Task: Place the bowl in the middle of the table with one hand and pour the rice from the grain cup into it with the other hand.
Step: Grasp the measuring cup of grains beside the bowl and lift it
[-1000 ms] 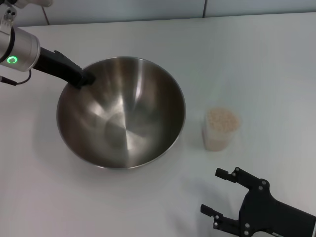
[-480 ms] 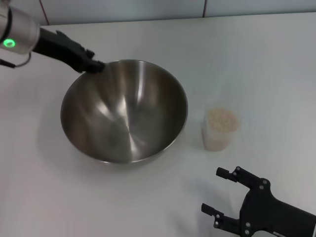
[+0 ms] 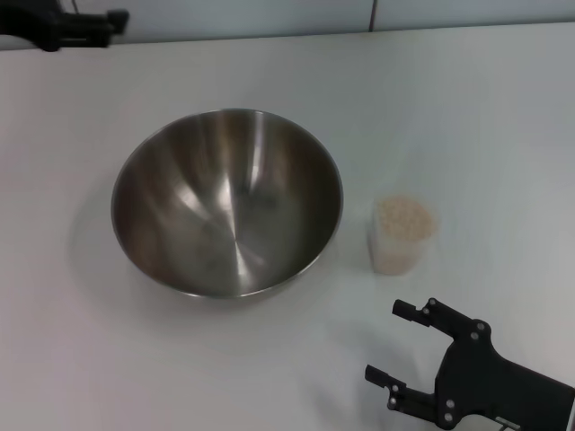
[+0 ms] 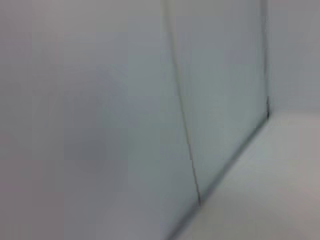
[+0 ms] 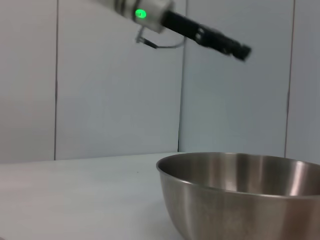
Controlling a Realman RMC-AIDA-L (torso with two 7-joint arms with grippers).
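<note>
The white table (image 3: 467, 108) runs back to a pale panelled wall (image 5: 100, 90). The bowl (image 3: 226, 203) sits upright near the table's middle, with the grain cup (image 3: 402, 234), full of rice (image 3: 404, 216), just beside it toward the right edge. The right gripper (image 3: 395, 346) hovers at the near edge, jaws spread and empty. The left gripper (image 3: 112, 18), at the bowl's rim half a second ago, has pulled away to the far left corner; whether its jaws are parted I cannot tell.

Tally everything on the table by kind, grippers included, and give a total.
Steel bowl: 1
Grain cup full of rice: 1
Grippers: 2, left gripper at the far left corner, right gripper near the cup
Total: 4
</note>
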